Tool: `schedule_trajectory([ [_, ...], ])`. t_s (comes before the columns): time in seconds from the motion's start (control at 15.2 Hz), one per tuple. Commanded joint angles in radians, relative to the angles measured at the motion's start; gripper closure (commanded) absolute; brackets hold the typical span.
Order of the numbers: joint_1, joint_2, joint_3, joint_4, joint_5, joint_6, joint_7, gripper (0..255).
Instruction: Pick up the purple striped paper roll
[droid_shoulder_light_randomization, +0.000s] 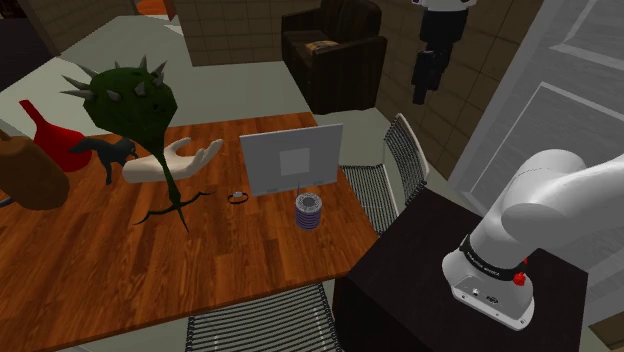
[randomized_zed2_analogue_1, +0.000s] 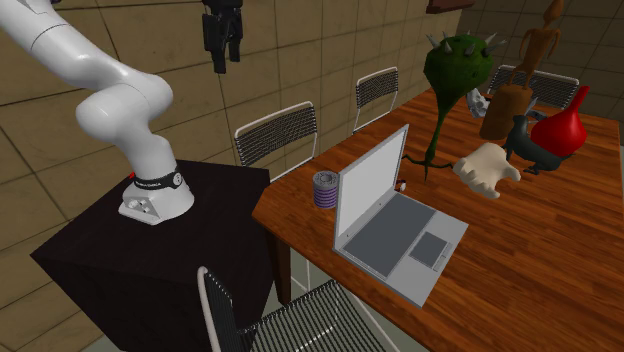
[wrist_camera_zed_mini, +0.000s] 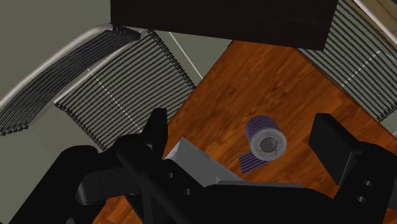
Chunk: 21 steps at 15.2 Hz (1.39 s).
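**Jaws wide, high on the stand's side of the roll**

The purple striped paper roll (droid_shoulder_light_randomization: 309, 210) stands on end on the wooden worktop (droid_shoulder_light_randomization: 150, 270). It is just beside the back of the open laptop (droid_shoulder_light_randomization: 290, 160) and near the edge facing the stand (droid_shoulder_light_randomization: 390, 290). A loose tail of paper trails from its foot. The arm (randomized_zed2_analogue_1: 110, 100) hangs its jaws high up, spread wide, with the roll off to one side far below, untouched. I judge the height is meant to clear the lid and the chair (droid_shoulder_light_randomization: 405, 160); a move across and down towards the roll looks next.
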<state>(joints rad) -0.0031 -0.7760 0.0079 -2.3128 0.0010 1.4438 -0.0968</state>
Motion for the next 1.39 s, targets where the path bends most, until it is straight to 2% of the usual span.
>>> schedule_trajectory([
  [0.0, 0.000, 0.000, 0.000, 0.000, 0.000, 0.000, 0.000, 0],
  [0.66, 0.022, 0.153, 0.087, -0.181, 0.063, 0.364, 0.107, 0],
  [1.32, 0.034, 0.461, 0.175, -0.212, 0.084, 0.736, 0.218, 0],
])
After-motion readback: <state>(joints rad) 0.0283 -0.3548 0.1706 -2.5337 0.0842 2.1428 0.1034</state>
